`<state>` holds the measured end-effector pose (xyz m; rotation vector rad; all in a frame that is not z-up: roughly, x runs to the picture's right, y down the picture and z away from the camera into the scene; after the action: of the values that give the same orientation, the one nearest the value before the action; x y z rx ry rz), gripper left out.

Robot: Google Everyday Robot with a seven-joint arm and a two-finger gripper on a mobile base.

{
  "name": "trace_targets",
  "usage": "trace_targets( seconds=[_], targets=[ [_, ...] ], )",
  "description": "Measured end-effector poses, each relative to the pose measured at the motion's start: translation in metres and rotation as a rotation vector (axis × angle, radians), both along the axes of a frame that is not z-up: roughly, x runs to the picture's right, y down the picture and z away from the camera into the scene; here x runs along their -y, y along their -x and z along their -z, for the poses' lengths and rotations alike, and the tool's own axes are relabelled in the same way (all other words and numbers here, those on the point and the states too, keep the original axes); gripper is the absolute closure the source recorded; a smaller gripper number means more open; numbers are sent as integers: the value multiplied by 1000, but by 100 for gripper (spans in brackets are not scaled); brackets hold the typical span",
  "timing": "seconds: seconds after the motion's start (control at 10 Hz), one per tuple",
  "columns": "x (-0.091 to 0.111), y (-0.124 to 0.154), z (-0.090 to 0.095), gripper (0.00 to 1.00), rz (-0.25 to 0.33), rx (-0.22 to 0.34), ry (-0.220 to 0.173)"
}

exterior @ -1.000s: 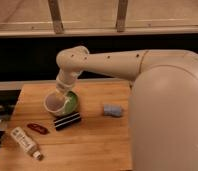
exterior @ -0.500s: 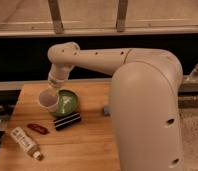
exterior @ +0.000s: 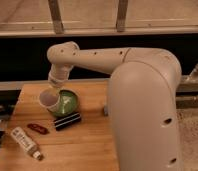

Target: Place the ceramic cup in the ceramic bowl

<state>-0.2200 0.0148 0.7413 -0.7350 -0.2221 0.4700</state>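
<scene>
The pale ceramic cup (exterior: 49, 100) hangs tilted, its opening facing the camera, over the left rim of the green ceramic bowl (exterior: 68, 103). The bowl rests on the wooden table (exterior: 87, 145), with its glossy inside showing to the right of the cup. My gripper (exterior: 52, 91) comes down from the white wrist above and is shut on the cup. The cup hides the bowl's left edge. I cannot tell whether the cup touches the bowl.
A black flat box (exterior: 67, 121) lies just in front of the bowl. A red object (exterior: 38, 128) and a white tube-like bottle (exterior: 26, 142) lie at the front left. My large white arm covers the right edge of the table.
The cup moved slightly left to the bowl's left rim. The arm swung left and now hides part of a bluish object.
</scene>
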Motion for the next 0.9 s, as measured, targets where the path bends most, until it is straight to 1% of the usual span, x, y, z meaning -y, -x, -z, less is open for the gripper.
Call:
trace_targets(
  seconds=[0.2,0.4,0.6,0.7,0.9],
  targets=[
    [12,-4,-8,100,12,-38,-15],
    [16,-9,-19,100,12,-65,-5],
    [11,-14,-40,100,-1,-68,28],
    [5,-18,-56,100,-21,-55,52],
    [-1,-25,-81,100,-52,-37,87]
  ],
)
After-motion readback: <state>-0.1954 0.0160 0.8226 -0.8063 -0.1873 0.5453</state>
